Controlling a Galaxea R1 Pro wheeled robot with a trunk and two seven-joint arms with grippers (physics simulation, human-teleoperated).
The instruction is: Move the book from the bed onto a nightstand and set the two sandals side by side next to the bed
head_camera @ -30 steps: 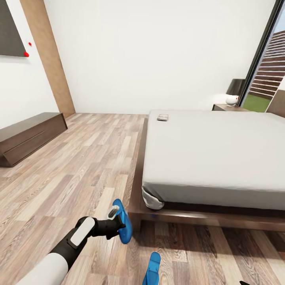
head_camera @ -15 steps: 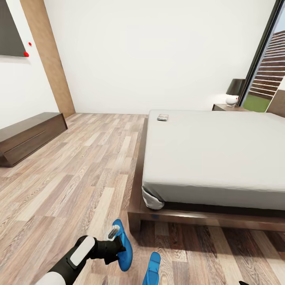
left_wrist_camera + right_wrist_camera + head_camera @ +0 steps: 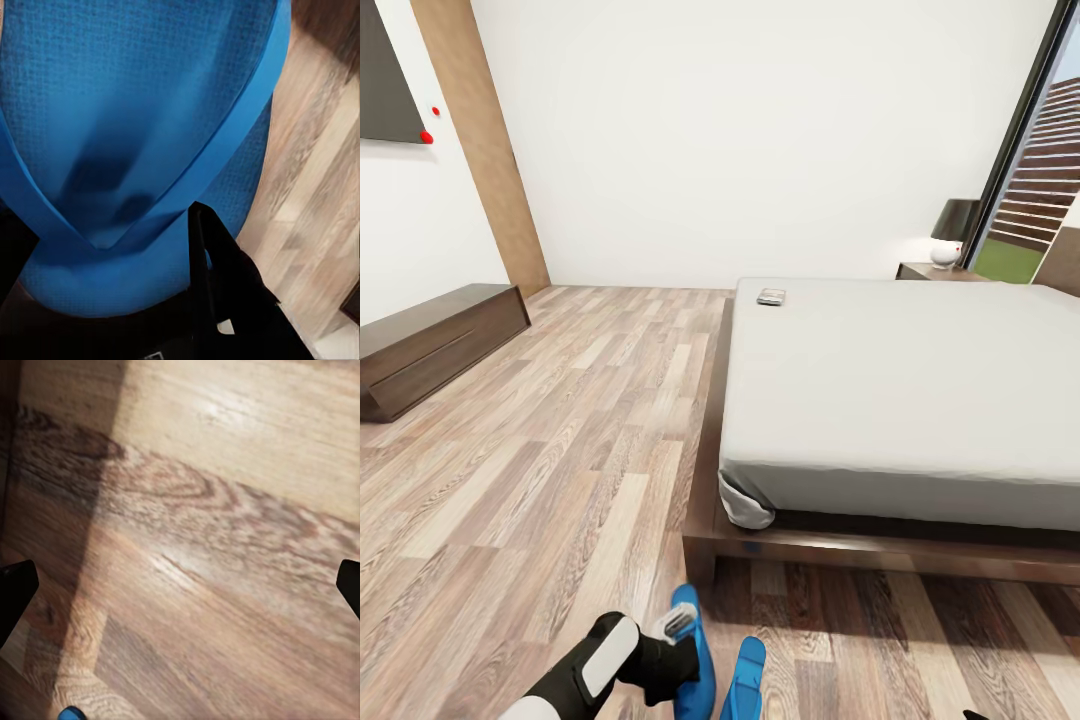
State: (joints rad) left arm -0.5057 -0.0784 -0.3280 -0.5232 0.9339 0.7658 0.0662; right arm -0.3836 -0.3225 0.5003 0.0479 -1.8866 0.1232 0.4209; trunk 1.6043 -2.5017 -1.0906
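Left tool [image 3: 682, 628] pinches one sandal [image 3: 695, 655], low at the near edge, partly cut off. Second sandal [image 3: 746, 676] lies on the floor [image 3: 560, 450] just right of it, also cropped. Right tool [image 3: 180, 577] is spread over bare floor. Book [image 3: 771, 296] sits on the bed's [image 3: 900, 380] far left corner; nightstand [image 3: 940, 271] beyond. Open floor left of the bed. Held sandal is now nearer and closer to its mate than a second ago.
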